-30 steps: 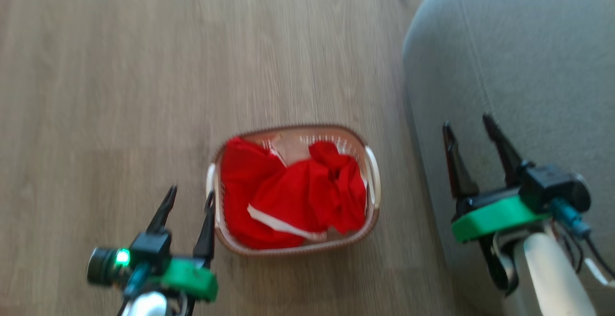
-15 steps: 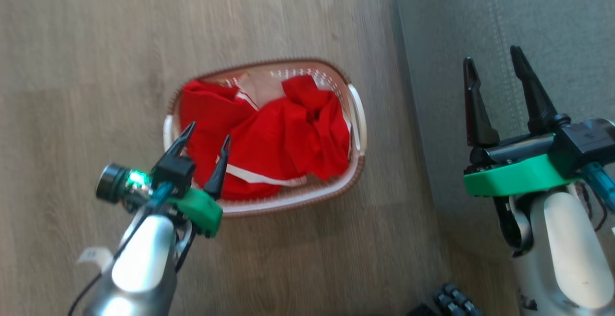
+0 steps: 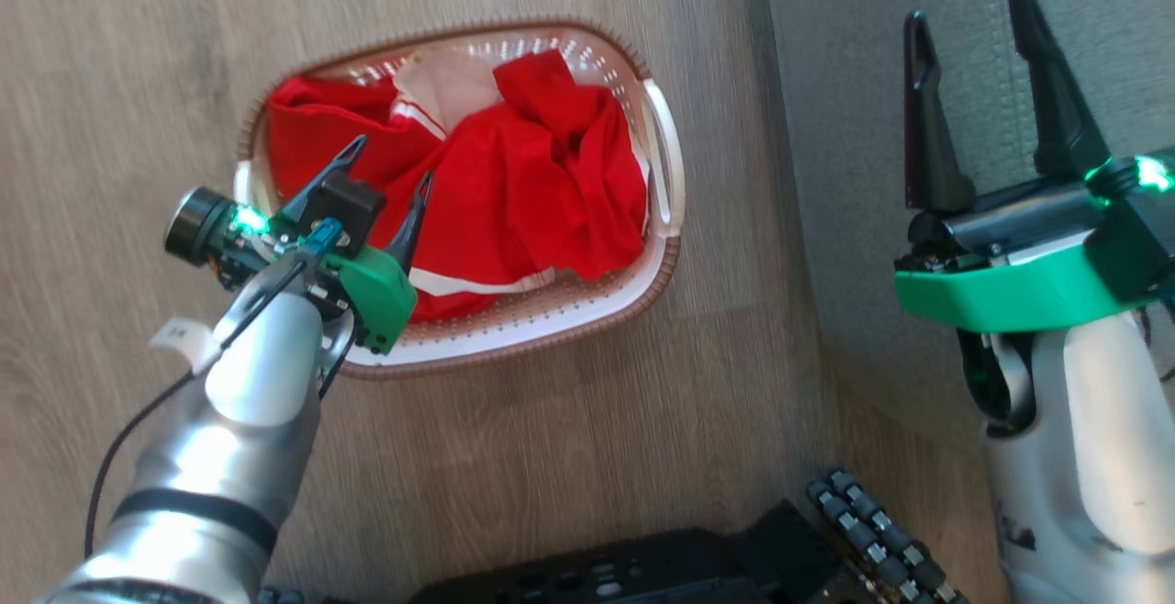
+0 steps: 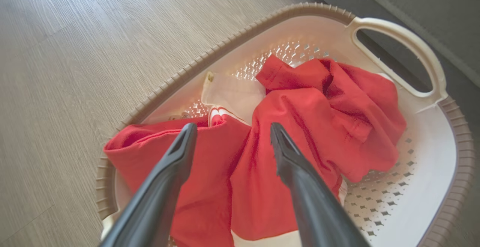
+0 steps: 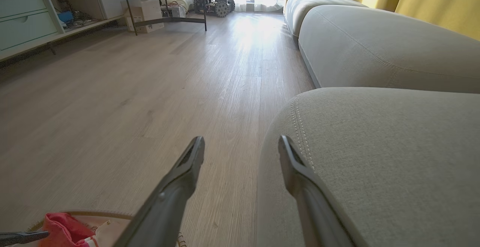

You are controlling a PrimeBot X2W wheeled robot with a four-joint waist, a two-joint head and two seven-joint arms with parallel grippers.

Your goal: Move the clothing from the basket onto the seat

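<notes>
1. At centre-left of the head view, the basket sits on the wood floor, just beside the grey seat at right. The red clothing lies crumpled inside it, none yet on the seat.
2. Over the basket's left half, the left tool hovers spread apart with nothing in its grip, tips pointing down at the cloth. Whether they touch it cannot be told.
3. At the right of the frame, the right tool hangs above the seat's edge, likewise parted and empty.
4. Soft, light and limp, the fabric should bunch and drape when lifted. A raised fold near the middle of the heap looks a better place to pinch than the flat white-striped hem.
5. Count: one basket, one seat alongside it, two tools, and what appear to be two red garments, tangled together.
</notes>
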